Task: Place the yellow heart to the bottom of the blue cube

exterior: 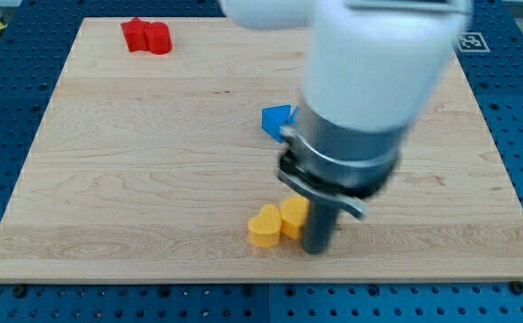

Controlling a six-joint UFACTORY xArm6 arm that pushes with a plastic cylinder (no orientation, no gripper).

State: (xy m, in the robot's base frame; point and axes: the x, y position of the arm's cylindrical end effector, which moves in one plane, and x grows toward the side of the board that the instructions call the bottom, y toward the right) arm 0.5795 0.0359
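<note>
Red blocks (pixel 146 37): two pieces touching at the table's (pixel 135 179) top left, well apart from everything else; matte, moulded look, one rounded, the other with points.
Yellow heart (pixel 265 225): low on the table, left piece of a touching yellow pair; smooth, lobed, hard-looking.
Yellow block (pixel 292 215): pressed against the heart's right side; we think it is a second small shape, but our arm hides part of it.
Blue cube (pixel 276 119): above the yellow pair, near the table's middle, its right part hidden by our arm, so its shape reads only loosely.
Our tip (pixel 316 250): touching or just beside the yellow block's right edge, below and right of the blue piece.
Jaws: none fitted; we carry a plain rod, nothing gripped.
Handling: we judge the heart light, stiff and quick to slide on the sealed pale wood; push squarely on a flat side, since its lobes would let it spin away.
Table: light grained wood on a blue perforated base.
</note>
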